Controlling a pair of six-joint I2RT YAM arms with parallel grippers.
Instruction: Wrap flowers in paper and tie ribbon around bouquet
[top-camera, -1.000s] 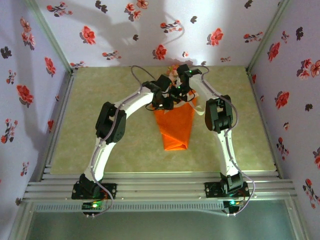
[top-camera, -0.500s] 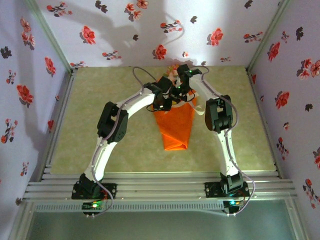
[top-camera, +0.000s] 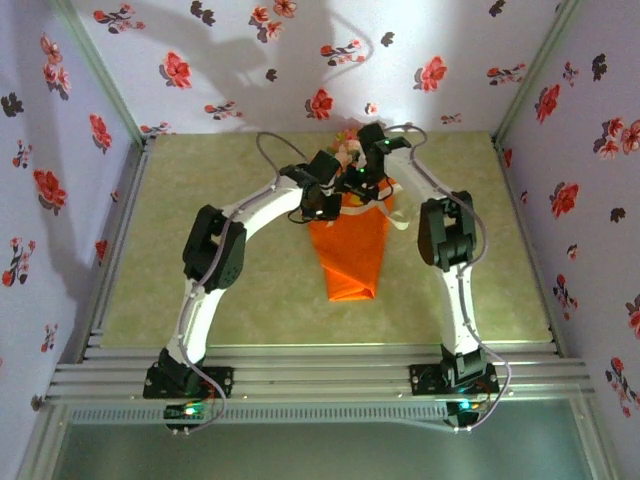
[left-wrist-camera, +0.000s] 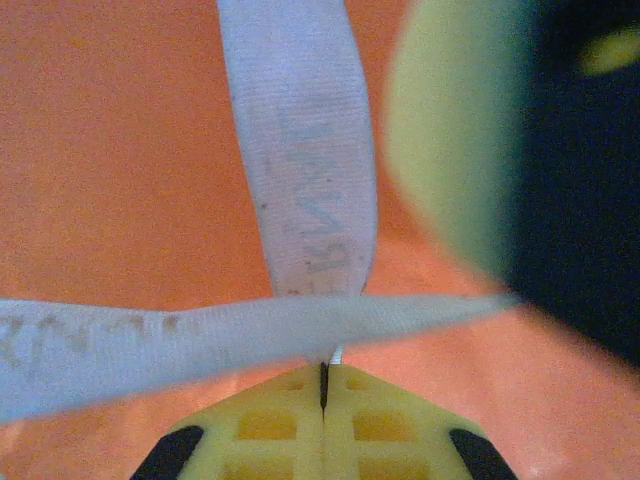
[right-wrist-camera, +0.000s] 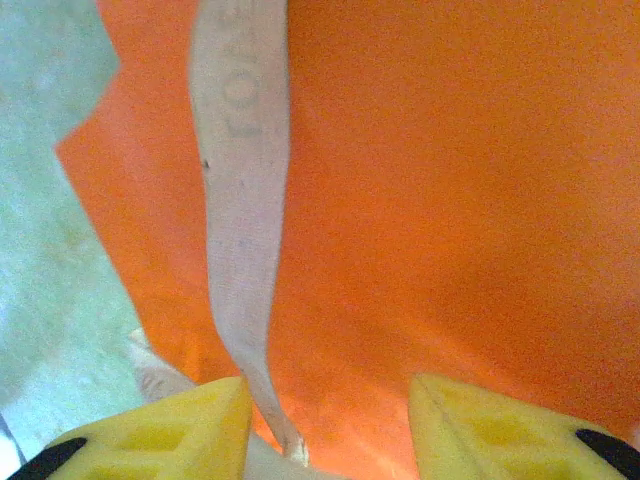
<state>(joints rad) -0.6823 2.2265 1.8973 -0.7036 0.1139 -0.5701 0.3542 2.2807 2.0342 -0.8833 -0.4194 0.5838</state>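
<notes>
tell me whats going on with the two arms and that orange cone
The two arms are tying up the bouquet, an orange paper cone lying on the table with the flowers at its far end. The left gripper is shut on the ribbon, just where two strands cross over the paper. The right gripper is open, with a ribbon strand lying in its gap. The tie looks unfinished.

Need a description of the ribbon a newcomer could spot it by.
On the green table lies the bouquet, an orange paper cone with blooms at its far end. Over the cone's wide part runs the ribbon: a flat, pale cream woven strip with faint lettering, crossing itself, unlike the round grey cables nearby.
</notes>
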